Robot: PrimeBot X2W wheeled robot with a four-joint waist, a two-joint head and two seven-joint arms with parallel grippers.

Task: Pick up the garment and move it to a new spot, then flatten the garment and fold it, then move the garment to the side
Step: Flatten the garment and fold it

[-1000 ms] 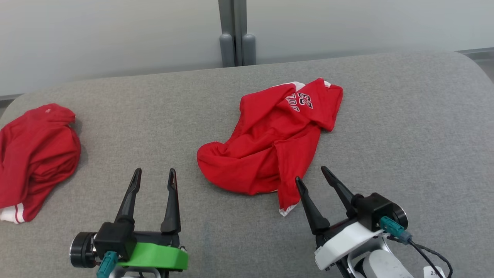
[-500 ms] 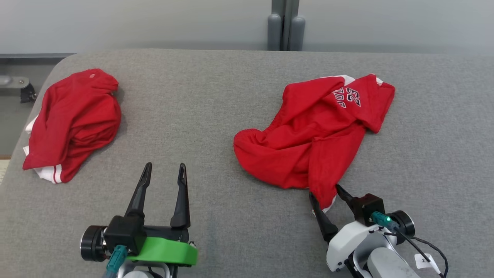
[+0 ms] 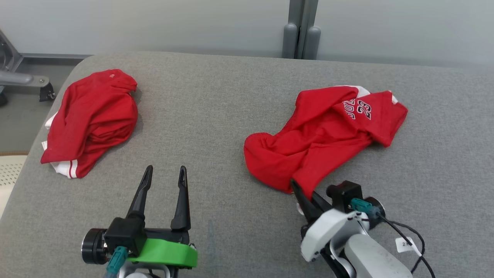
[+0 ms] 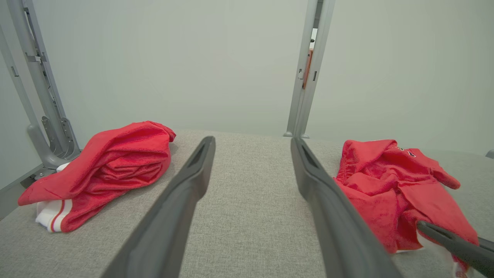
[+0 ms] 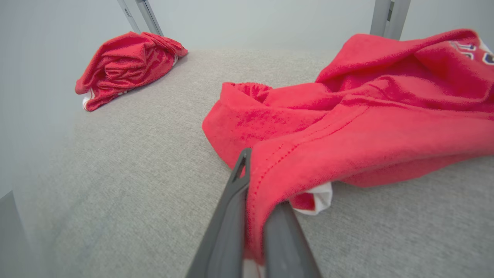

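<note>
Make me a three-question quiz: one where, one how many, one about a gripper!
1. Where is the number 23 jersey? A. robot's right B. robot's left C. floor
2. How many red garments? A. one B. two C. four
3. The right gripper is? A. open B. shut on the jersey's hem C. holding a cup
Answers: A, it lies beside the right gripper; B, the jersey plus a bunched red garment; B, cloth is pinched between its fingers.

Grey fabric table bears one red garment, one red bundle.
</note>
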